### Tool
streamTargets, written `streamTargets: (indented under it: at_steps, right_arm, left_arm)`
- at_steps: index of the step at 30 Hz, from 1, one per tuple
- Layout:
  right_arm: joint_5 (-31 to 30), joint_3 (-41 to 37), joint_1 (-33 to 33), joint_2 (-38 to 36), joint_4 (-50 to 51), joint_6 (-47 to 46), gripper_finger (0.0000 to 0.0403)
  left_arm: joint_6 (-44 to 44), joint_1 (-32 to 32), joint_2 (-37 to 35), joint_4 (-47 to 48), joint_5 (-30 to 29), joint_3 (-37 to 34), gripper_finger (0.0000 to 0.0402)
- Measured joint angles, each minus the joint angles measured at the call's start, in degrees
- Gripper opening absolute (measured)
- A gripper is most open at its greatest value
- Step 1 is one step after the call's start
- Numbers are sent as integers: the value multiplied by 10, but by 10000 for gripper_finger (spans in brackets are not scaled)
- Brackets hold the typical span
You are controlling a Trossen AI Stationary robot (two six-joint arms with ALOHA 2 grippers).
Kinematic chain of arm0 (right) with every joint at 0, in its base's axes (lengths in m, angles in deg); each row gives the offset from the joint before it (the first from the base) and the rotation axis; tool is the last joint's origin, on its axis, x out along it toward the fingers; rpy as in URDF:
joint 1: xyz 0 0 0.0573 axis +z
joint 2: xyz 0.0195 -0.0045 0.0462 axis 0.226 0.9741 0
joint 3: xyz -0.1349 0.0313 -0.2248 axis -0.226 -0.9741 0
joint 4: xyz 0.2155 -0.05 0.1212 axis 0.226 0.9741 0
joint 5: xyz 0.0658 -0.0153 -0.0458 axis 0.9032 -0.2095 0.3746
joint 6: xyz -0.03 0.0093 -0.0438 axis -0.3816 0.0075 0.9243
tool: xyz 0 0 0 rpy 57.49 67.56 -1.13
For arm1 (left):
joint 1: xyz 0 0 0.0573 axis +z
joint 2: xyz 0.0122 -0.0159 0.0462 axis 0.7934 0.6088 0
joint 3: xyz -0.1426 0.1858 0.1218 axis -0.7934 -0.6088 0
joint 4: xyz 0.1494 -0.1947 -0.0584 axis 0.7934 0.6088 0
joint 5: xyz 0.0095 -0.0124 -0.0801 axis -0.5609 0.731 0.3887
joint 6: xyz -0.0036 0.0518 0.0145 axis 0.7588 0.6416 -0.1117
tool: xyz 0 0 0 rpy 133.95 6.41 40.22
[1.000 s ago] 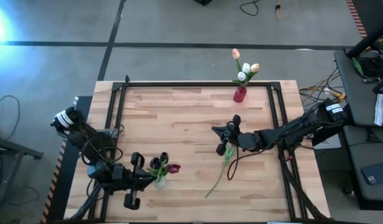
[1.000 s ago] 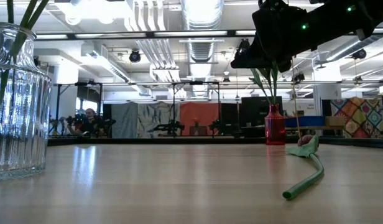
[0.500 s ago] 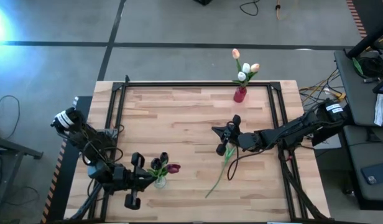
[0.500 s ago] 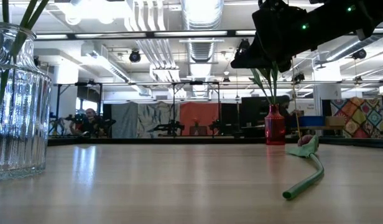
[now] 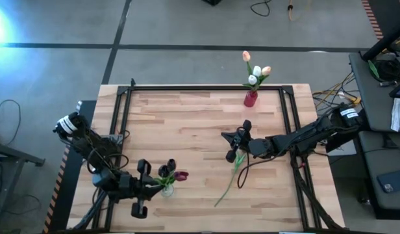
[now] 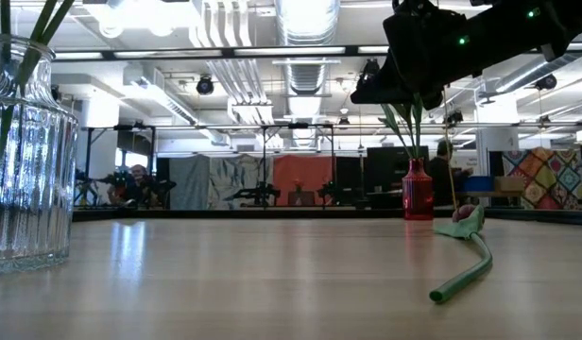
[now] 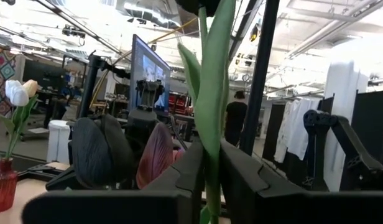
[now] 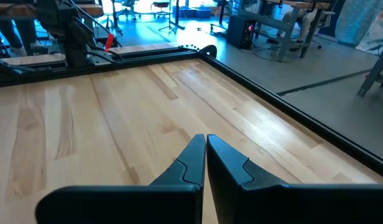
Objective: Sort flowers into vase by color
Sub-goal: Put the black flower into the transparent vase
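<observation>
Tulip stem [image 7: 210,118] pinched in left end effector [image 7: 207,171] (over clear vase [image 5: 167,189]).

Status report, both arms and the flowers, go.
Left gripper shut on a green stem at the clear vase. Right gripper shut, empty, above the loose tulip on the table. Pale tulips in the red vase.

Pale butcher-block wood table [image 5: 187,123] with satin sheen, black metal frame rail [image 5: 206,88] along far edge, clear ribbed glass vase [image 6: 26,151] glossy at near-left corner, red translucent glass vase [image 6: 417,192] at far edge, matt black plastic fingers [image 8: 185,165], waxy green stem [image 7: 211,93].
</observation>
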Motion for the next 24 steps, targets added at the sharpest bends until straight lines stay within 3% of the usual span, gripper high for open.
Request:
streamTargets:
  at_steps: [12, 24]
  right_arm:
    - [3, 0, 0, 0, 0, 0, 9]
    - [3, 0, 0, 0, 0, 0, 9]
  left_arm:
    - [2, -2, 0, 51, -4, -1, 57]
    - [31, -34, 0, 78, -104, -2, 45]
